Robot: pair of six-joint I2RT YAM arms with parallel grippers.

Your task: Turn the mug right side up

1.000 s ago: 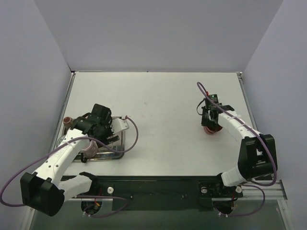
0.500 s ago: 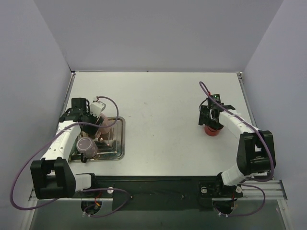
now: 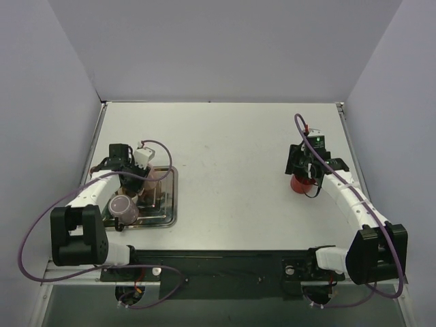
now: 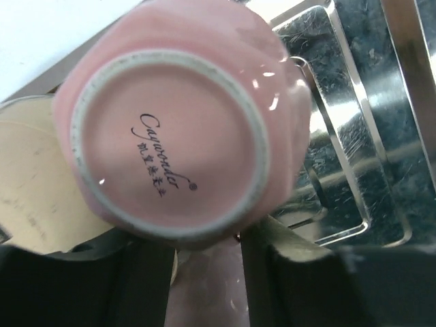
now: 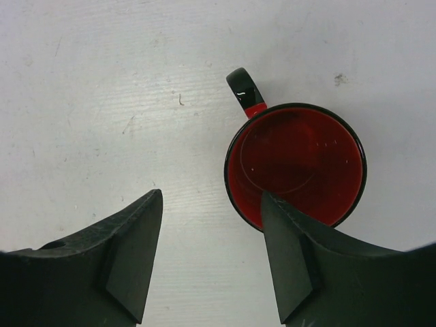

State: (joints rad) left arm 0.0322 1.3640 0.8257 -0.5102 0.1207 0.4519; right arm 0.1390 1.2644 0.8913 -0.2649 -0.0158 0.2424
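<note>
1 red mug [image 5: 296, 167] stands upright on the white, grey-walled table [image 3: 231, 150].

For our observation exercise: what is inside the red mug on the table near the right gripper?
Nothing shows inside the red mug: only its glossy red bottom and walls. One finger of the open right gripper covers its near rim.
</note>
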